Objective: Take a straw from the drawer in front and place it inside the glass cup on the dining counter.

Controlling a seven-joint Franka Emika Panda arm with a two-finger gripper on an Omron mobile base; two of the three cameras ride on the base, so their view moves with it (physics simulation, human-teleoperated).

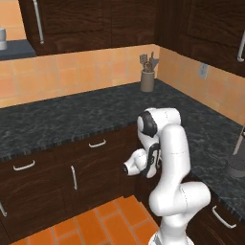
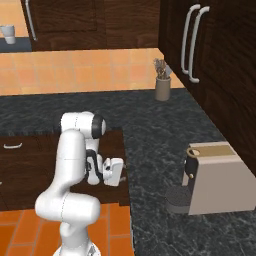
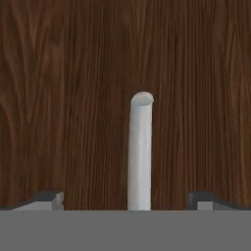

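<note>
Jaws wide apart at the drawer handle

In the hand view the jaws (image 3: 126,198) are spread wide, one tip on each side of the silver handle (image 3: 140,152) on the dark wood drawer (image 3: 73,98). The arm (image 1: 170,158) bends low by the black counter (image 1: 72,117). A brown pot (image 1: 147,80) of tools stands far back.

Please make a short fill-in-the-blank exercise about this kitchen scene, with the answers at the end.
1. The silver bar handle on the dark brown wooden drawer front lies ____ the two dark fingertips of the gripper.
2. The gripper's jaws are ____.
3. The grey utensil holder stands on the ____ speckled granite counter.
4. The beige coffee machine stands on the counter to the arm's ____.

Answers: between; open; black; right
</note>
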